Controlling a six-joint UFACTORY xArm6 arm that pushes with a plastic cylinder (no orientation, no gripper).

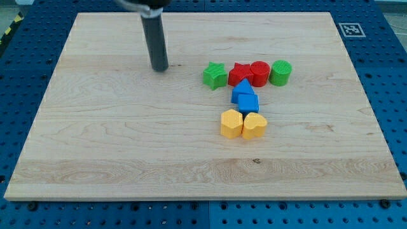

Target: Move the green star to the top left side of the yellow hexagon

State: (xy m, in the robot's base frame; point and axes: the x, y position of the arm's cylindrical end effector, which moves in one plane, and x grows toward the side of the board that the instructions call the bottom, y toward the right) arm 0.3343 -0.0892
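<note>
The dark rod's tip, bare and touching nothing, rests on the pale wooden board, well left of the small green star block. The star, apparently touching a red star block, sits above the yellow hexagon block.

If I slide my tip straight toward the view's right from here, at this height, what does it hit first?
Most likely the green star block. My tip sits well to its left, roughly level with the star's upper part, and the wooden board between looks bare, so contact may be glancing.
</note>
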